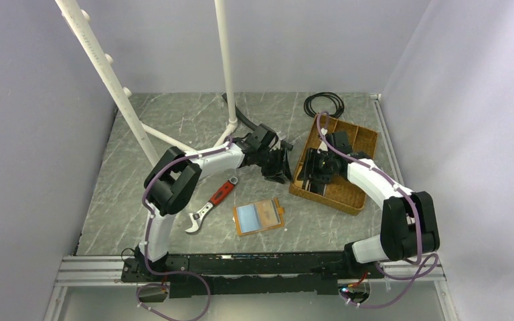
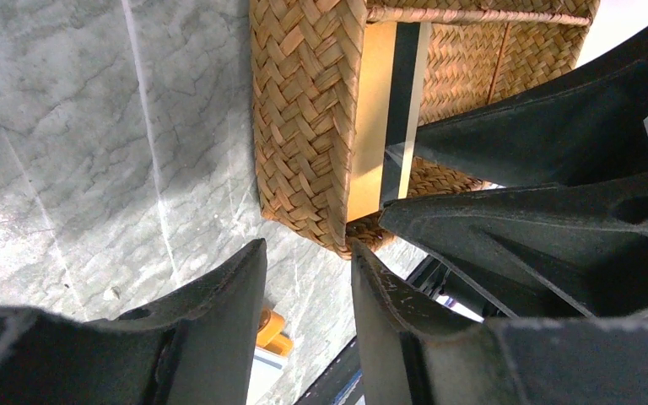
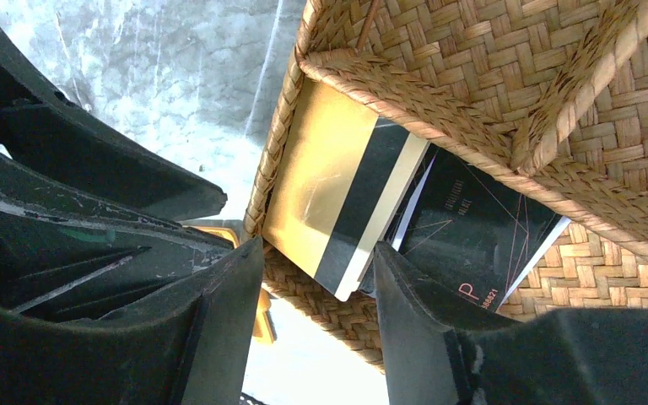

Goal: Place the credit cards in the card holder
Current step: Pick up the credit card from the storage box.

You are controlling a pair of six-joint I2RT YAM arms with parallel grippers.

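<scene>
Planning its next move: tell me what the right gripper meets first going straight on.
Probably the gold black-striped card, lying in the woven tray directly ahead of the right gripper; depth is uncertain.

Table (image 1: 174, 134): grey stone pattern with pale veins. Walls (image 1: 33, 134): plain pale lilac-grey. Tray (image 1: 368, 134): tan-brown wicker in a herringbone weave, the same on its walls and dividers in the wrist views. Gold card (image 3: 321, 177): shiny gold face, one broad black stripe, then a narrow cream strip at the edge. Black card (image 3: 472, 228): matte black, crossed by thin pink lines, small pink lettering, white rim. Card holder (image 1: 260, 216): orange-tan border, one bluish inner panel and one tan. Wrench (image 1: 213, 202): red handle, silver jaw. Arms (image 1: 214, 159): white shells, black joints, purple wiring. Coiled cable (image 1: 324, 103): black. Pipes (image 1: 226, 60): white.
</scene>
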